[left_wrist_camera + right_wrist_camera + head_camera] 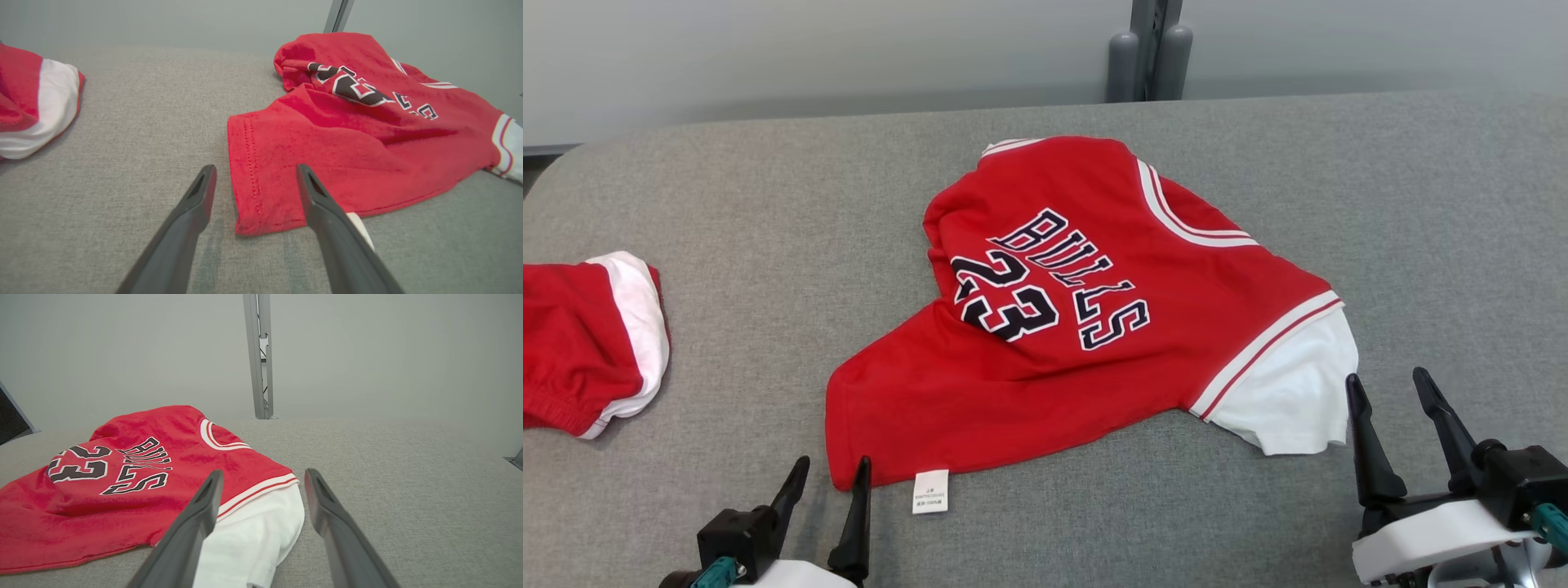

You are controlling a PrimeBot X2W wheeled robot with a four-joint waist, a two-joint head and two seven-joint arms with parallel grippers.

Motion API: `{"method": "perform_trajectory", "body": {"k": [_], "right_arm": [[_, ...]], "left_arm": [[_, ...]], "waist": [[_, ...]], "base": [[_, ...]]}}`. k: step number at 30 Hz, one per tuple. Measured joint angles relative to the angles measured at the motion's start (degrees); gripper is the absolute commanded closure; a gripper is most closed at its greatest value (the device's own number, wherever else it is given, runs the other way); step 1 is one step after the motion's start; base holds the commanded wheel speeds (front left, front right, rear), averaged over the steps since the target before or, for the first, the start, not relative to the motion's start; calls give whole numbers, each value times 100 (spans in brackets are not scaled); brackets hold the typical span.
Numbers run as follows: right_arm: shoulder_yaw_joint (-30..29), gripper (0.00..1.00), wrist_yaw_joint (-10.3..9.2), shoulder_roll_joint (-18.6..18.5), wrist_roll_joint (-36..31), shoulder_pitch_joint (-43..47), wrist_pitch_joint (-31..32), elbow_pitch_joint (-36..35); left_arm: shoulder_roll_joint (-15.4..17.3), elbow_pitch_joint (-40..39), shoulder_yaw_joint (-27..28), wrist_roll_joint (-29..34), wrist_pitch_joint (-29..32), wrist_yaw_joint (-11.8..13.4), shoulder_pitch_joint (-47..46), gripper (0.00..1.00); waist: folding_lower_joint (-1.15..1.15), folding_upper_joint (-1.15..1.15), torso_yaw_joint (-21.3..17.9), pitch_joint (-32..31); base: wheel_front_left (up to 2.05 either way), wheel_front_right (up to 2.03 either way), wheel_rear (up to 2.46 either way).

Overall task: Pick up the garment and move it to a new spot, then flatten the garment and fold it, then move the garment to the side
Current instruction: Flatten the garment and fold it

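Head view: the shirt (1086,327) is lying rumpled mid-table (727,188); the left gripper (834,461) and right gripper (1386,376) are gaping wide, empty.
Left wrist view: the fingers (196,204) are straddling the hem corner (249,212); pinching both layers looks advisable.
Right wrist view: the white sleeve (253,531) is lying between the fingers; gripping near its seam seems steadier.

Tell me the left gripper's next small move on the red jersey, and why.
Probably ease the left gripper forward and down to close on the near hem corner of the jersey: its jaws stand open astride that corner, and the jersey lies rumpled, not yet lifted.
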Motion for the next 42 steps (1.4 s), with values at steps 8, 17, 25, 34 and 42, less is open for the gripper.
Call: {"method": "perform_trajectory", "body": {"k": [8,17,25,34,42], "right_arm": [[82,0,0,4,56,-38,18,70],[809,0,0,9,-18,25,176,380],[944,0,0,-48,-363,-209,293,1190],[977,100,0,-47,-448,-736,155,1836],[645,100,7,-57,-347,-699,-244,1548]], "left_arm": [[-103,775,-31,-265,96,-248,-250,0],[-111,1088,-44,-346,-53,-423,-583,100],[-134,1182,-78,-343,-170,-436,-829,100],[-169,1218,-102,-336,-302,-444,-1007,100],[-92,698,-27,-218,-436,-338,-1012,100]], "waist": [[0,0,-36,361],[0,0,-27,511],[0,0,48,676],[0,0,159,749],[0,0,165,642]], "base": [[0,0,0],[0,0,0],[0,0,0],[0,0,0],[0,0,0]]}}
